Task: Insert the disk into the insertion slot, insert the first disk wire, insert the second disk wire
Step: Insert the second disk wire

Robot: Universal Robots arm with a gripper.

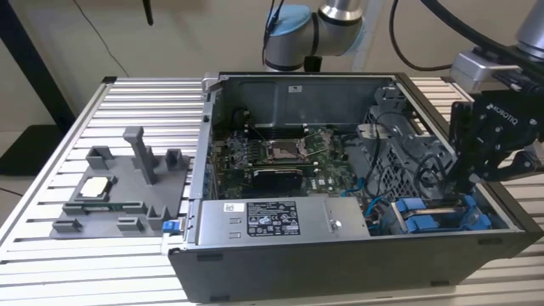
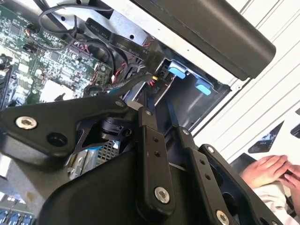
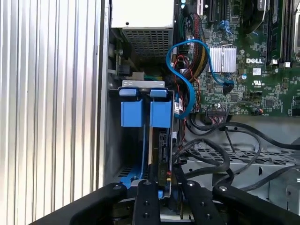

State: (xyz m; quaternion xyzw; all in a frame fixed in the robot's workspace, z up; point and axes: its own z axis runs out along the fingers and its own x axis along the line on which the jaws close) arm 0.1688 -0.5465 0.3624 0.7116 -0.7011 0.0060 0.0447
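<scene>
Position: gripper (image 1: 453,191) down inside the open PC case (image 1: 340,271), in the drive bay at the exterior view's right, nr the front corner. Case sits on slatted table (image 1: 136,95). Grey fixture (image 1: 119,185) lies beside it on the exterior view's left, well apart from the arm.

In the first wrist view we see the disk (image 3: 162,150) edge-on and upright in the bay, just beside two blue carrier tabs (image 3: 131,111), w/ the gripper at its near end. Blue cable (image 3: 187,70) loops from the bay towards the motherboard (image 3: 262,70).

In the second wrist view we note a black connector (image 2: 154,77) w/ red and yellow wires right ahead of the gripper. Clenched on the disk, on that connector, or released: we cannot tell. Person's hand (image 2: 267,171) rests outside the case.
</scene>
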